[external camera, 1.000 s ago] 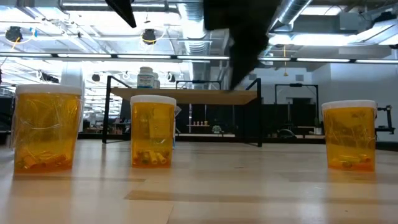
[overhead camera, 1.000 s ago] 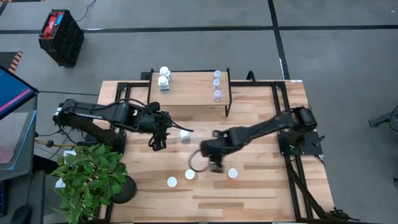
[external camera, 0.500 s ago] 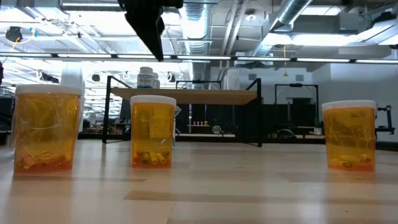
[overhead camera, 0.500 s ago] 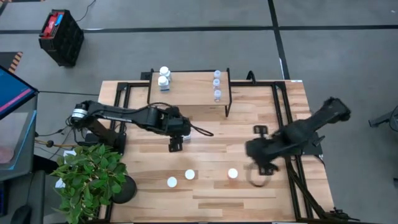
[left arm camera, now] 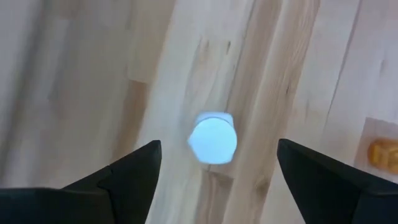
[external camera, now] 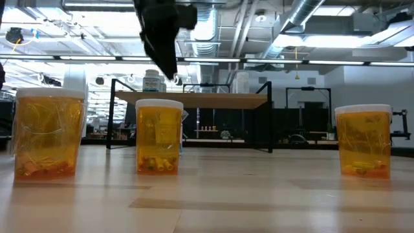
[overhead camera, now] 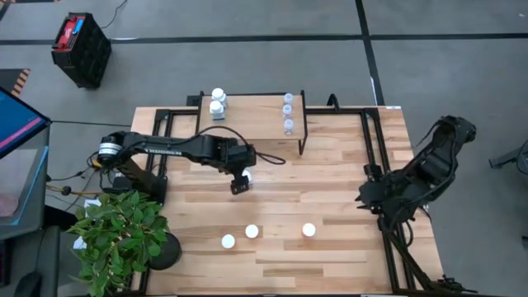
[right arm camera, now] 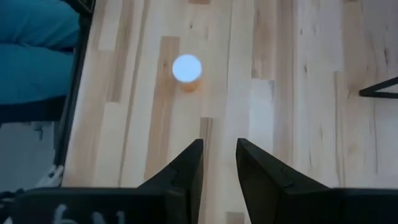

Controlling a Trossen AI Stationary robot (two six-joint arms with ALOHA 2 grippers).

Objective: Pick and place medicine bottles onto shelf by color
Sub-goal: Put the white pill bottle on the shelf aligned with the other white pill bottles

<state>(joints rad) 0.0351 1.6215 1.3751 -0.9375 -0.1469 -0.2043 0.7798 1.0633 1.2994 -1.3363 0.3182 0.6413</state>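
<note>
A white bottle (left arm camera: 212, 138) stands upright on the wooden table, also seen in the high view (overhead camera: 247, 174). My left gripper (overhead camera: 240, 183) hangs above it, open, one finger on each side of the cap and touching nothing. Three orange bottles (overhead camera: 228, 242) (overhead camera: 252, 233) (overhead camera: 308, 230) stand near the front edge. The shelf (overhead camera: 252, 132) at the far edge holds white bottles (overhead camera: 217, 101) on its left and clear bluish ones (overhead camera: 288, 111) on its right. My right gripper (overhead camera: 367, 198) waits at the table's right edge, all but shut and empty.
A potted plant (overhead camera: 124, 239) stands at the front left corner. Black frame rails (overhead camera: 375, 157) run along the table's sides. In the low view the orange bottles (external camera: 158, 136) stand in front of the shelf (external camera: 194, 99).
My right gripper has drawn back from beside the orange bottles toward the table's right edge. My left gripper has gone toward the right and a little down, ending over the white bottle on the table. The bottles have stayed in place.
</note>
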